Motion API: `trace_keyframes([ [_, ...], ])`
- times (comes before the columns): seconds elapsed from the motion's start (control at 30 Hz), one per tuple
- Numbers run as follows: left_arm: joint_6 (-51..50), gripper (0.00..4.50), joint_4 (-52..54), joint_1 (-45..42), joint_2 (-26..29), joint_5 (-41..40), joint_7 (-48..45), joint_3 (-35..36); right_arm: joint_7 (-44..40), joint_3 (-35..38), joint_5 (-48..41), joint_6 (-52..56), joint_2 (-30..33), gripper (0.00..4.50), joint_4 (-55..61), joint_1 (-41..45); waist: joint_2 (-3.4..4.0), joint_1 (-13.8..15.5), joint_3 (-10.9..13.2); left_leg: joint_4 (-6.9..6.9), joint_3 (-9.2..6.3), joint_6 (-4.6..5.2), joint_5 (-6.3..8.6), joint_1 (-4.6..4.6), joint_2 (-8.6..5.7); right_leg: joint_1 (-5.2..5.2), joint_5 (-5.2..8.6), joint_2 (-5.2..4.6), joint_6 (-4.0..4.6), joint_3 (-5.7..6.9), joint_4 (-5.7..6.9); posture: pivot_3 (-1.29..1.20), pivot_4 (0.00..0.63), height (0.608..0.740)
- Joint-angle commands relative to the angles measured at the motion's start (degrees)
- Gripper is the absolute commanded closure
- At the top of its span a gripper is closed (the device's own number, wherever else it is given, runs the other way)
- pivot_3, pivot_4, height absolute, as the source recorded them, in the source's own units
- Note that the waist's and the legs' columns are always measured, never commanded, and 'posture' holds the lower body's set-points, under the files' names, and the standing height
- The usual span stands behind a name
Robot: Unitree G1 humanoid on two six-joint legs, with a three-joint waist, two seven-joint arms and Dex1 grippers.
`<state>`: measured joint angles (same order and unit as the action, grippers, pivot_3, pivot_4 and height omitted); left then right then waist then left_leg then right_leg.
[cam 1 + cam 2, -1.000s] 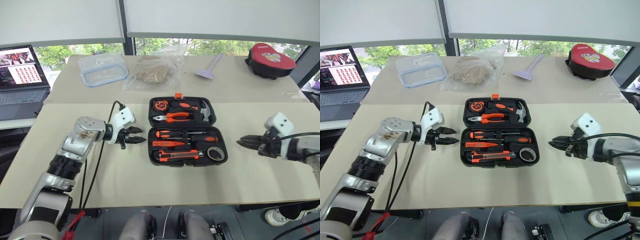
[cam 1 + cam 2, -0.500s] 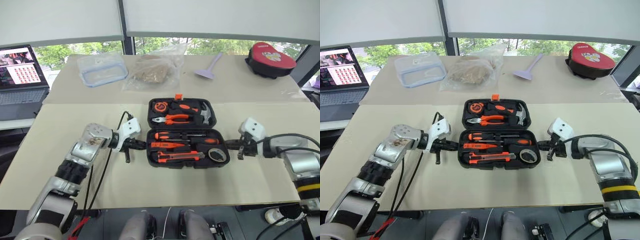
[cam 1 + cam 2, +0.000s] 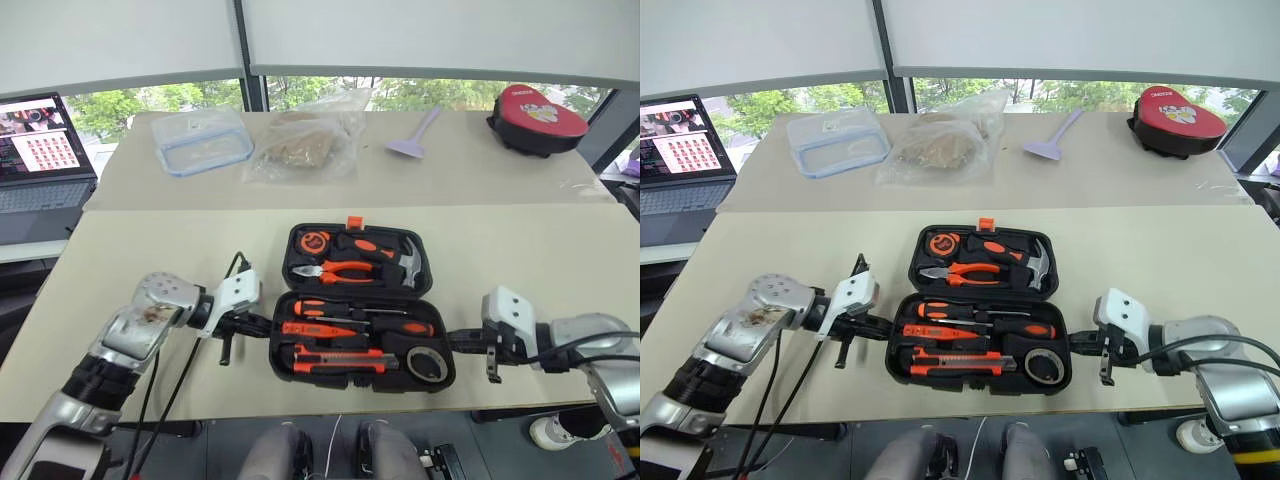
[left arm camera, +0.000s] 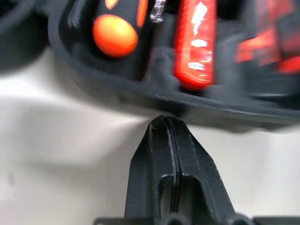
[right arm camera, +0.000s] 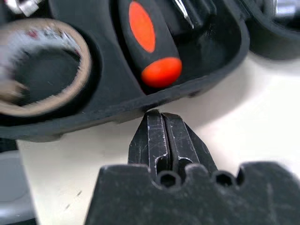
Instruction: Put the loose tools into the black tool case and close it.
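The left gripper [image 3: 262, 324] is clenched with nothing between its fingers, its tip against the left edge of the black tool case [image 3: 360, 308]. The right gripper [image 3: 460, 340] is also clenched and empty, its tip at the case's right edge. So the case lies between both grippers, on the beige table [image 3: 520, 260].

Behind the case stand a plastic container [image 3: 203, 139], a plastic bag [image 3: 304, 145] and a red-topped pouch [image 3: 541, 117]; a laptop [image 3: 42, 160] is far left of the case.

The case is open. Its near half holds screwdrivers [image 3: 350, 306], a utility knife [image 3: 340, 364] and a tape roll [image 3: 430, 362].
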<state>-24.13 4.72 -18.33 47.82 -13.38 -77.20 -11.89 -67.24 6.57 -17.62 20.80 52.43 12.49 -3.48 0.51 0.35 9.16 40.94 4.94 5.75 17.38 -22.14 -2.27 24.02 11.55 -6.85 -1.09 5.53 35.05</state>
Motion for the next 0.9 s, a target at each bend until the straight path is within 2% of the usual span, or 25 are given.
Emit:
trace_keyframes([
  [0.03,0.3,4.47,2.2,4.8,3.7,-0.3,-0.9,1.5,1.8,4.5,-1.0,0.3,0.9,4.50,2.1,-2.7,0.00,0.0,0.0,-0.01,0.01,-0.02,0.00,0.04,0.01,-0.02,0.01,0.00,0.02,0.00,0.00,0.00,0.150,0.728],
  [0.17,0.6,4.47,1.6,6.1,4.5,-0.8,0.7,3.4,4.6,7.0,-0.4,0.3,0.3,4.50,0.3,-3.6,0.02,0.0,0.0,-0.06,0.01,-0.11,0.03,0.20,0.03,-0.11,0.06,-0.03,0.07,-0.03,0.03,0.00,0.150,0.728],
  [0.23,-1.3,4.47,-2.0,2.8,3.1,-1.1,3.1,4.5,7.4,8.2,-1.2,2.2,-0.7,4.50,-0.9,-1.2,0.02,0.2,0.0,-0.05,0.02,-0.13,0.04,0.21,0.04,-0.09,0.06,-0.04,0.08,-0.04,0.05,0.00,0.150,0.728],
  [0.33,-10.8,4.47,-9.2,-6.6,-1.9,-3.6,9.8,7.2,11.9,9.9,-4.3,9.0,-2.2,4.50,-2.0,4.5,-0.03,0.6,0.0,-0.02,0.02,-0.16,0.02,0.14,0.02,-0.04,0.03,-0.05,0.11,-0.04,0.13,0.00,0.150,0.728],
  [0.43,-23.2,3.69,-17.4,-19.2,-8.5,-6.9,15.8,9.9,17.4,10.0,-9.1,19.4,-4.7,3.62,-3.2,15.2,-0.28,0.9,0.1,0.11,-0.02,-0.18,-0.09,-0.05,0.01,0.05,-0.13,0.00,0.11,-0.02,0.23,0.00,0.150,0.728],
  [0.5,-28.5,2.84,-21.0,-24.8,-11.6,-7.8,17.8,10.1,21.0,9.0,-10.2,24.9,-6.6,2.91,-4.2,21.4,-0.33,0.9,0.1,0.23,-0.02,0.27,-0.36,-0.23,-0.01,0.14,-0.25,0.14,0.12,0.00,0.29,0.00,0.150,0.728],
  [0.53,-30.2,2.61,-22.5,-26.9,-13.0,-7.7,18.7,9.7,23.2,8.2,-10.3,27.4,-7.8,2.70,-5.2,24.4,-0.34,0.8,0.1,0.25,-0.02,0.31,-0.38,-0.21,-0.02,0.12,-0.25,0.26,0.11,-0.01,0.28,0.00,0.150,0.728],
  [0.57,-31.5,2.08,-23.5,-28.3,-13.9,-7.8,19.3,9.5,24.7,7.7,-10.4,29.3,-8.6,2.25,-5.9,26.5,-0.37,0.5,0.1,0.24,-0.01,0.33,-0.39,-0.14,-0.01,0.10,-0.23,0.27,0.08,-0.04,0.27,0.00,0.150,0.728],
  [0.6,-32.3,1.91,-24.6,-29.6,-14.9,-7.8,19.9,9.3,26.2,7.4,-10.4,31.3,-9.6,2.07,-6.7,28.6,-0.36,0.4,0.1,0.24,0.04,0.34,-0.40,-0.16,-0.01,0.10,-0.21,0.34,0.06,0.00,0.27,0.00,0.150,0.728],
  [0.63,-32.9,1.49,-26.2,-31.1,-16.2,-7.6,21.0,9.2,27.8,6.7,-10.0,33.1,-10.6,1.67,-8.0,30.6,-0.37,0.3,0.1,0.14,0.05,0.35,-0.42,-0.21,-0.05,0.17,-0.21,0.34,0.06,0.04,0.19,0.00,0.150,0.728],
  [0.73,-33.4,1.49,-31.7,-35.2,-20.2,-6.5,24.4,9.3,31.7,3.9,-7.8,35.9,-12.9,1.67,-12.2,35.3,-0.37,0.1,0.1,-0.12,0.09,0.33,-0.43,-0.17,-0.06,0.17,-0.17,0.47,0.00,0.22,0.27,0.00,0.150,0.728],
  [0.9,-32.5,1.49,-34.0,-35.6,-22.3,-5.4,24.7,7.1,35.7,1.9,-6.7,39.0,-16.4,1.67,-15.2,38.7,-0.36,-0.1,0.1,-0.24,0.09,0.32,-0.43,-0.22,-0.08,0.18,-0.15,0.52,-0.02,0.35,0.21,0.00,0.150,0.728],
])
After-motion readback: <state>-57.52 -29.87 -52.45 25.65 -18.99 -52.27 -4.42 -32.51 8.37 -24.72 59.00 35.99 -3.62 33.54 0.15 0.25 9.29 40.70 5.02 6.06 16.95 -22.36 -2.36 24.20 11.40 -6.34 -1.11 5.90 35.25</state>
